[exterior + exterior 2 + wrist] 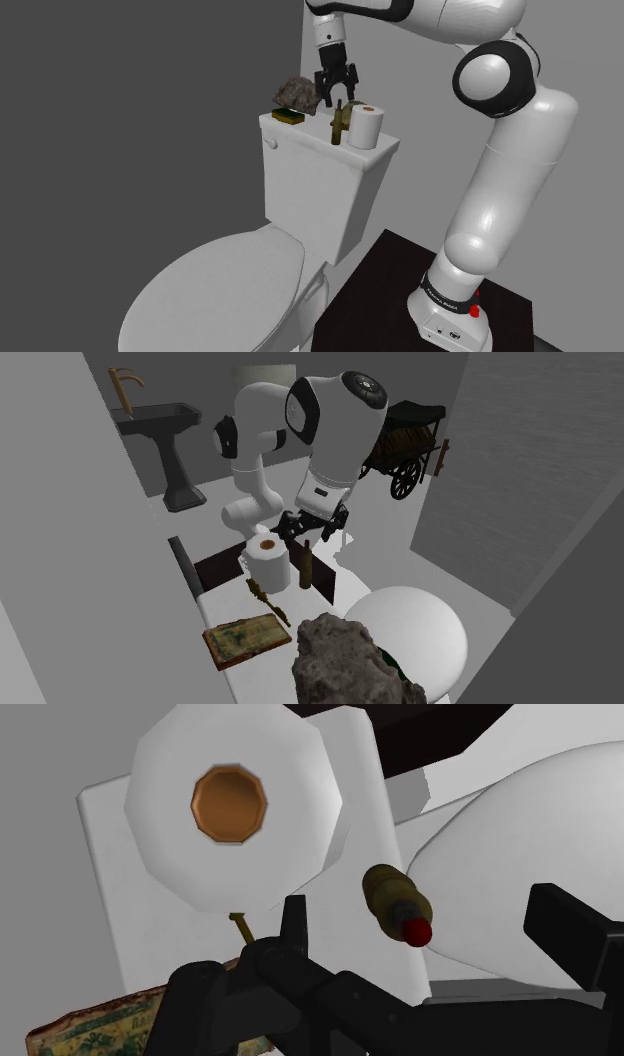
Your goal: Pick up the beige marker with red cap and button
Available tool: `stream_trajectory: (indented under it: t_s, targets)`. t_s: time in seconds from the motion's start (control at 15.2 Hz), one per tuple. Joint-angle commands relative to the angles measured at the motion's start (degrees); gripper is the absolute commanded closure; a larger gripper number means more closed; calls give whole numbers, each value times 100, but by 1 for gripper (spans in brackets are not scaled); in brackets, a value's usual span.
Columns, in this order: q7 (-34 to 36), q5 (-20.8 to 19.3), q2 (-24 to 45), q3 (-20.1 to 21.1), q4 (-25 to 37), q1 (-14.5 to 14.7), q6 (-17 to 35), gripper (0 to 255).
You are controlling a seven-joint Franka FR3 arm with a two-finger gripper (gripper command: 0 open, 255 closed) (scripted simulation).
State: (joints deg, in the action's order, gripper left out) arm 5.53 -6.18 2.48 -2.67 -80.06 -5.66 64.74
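Two black fingers (293,929) stand wide apart, folks, with daylight on both sides. The gripper (337,97) is spread and clasps nothing. In the wrist view the marker (393,897) sits in the gap between them, untouched, its beige-olive body pointing up at the camera and its red cap (419,933) on the upper end.

From the shoulder view, the hand hangs straight down just above the marker (338,125). The marker stands upright on the toilet's tank lid (372,152), near the front edge on the bowl side.

Just beside it, on the shoulder view's right, a white toilet roll (365,125) stands on end, its brown core facing up. Whether roll and marker touch, I cannot tell.

A little further along the lid, in the second exterior view, a thin golden stick (268,595) lies flat next to the roll. Past that is a flat patterned slab (245,637), and then a rough grey rock (345,662) at the tank's far end from the roll.

Below the tank, the closed toilet lid (215,285) spreads out white. The white arm (500,190) climbs from its base on the dark stand (390,275) beside the toilet.

Well off in the background of the second exterior view stand a dark pedestal sink (160,427) and a black cart (405,442) on wheels.
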Motion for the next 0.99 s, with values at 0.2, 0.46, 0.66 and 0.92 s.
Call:
stream_trajectory:
  t_s: [0.2, 0.46, 0.66, 0.92]
  targets:
    - [22, 6, -52, 2, -193, 2, 140, 255]
    - [21, 6, -48, 2, -189, 1, 141, 255]
    - [22, 6, -49, 2, -192, 2, 142, 255]
    - [-13, -3, 65, 0, 191, 0, -125, 255]
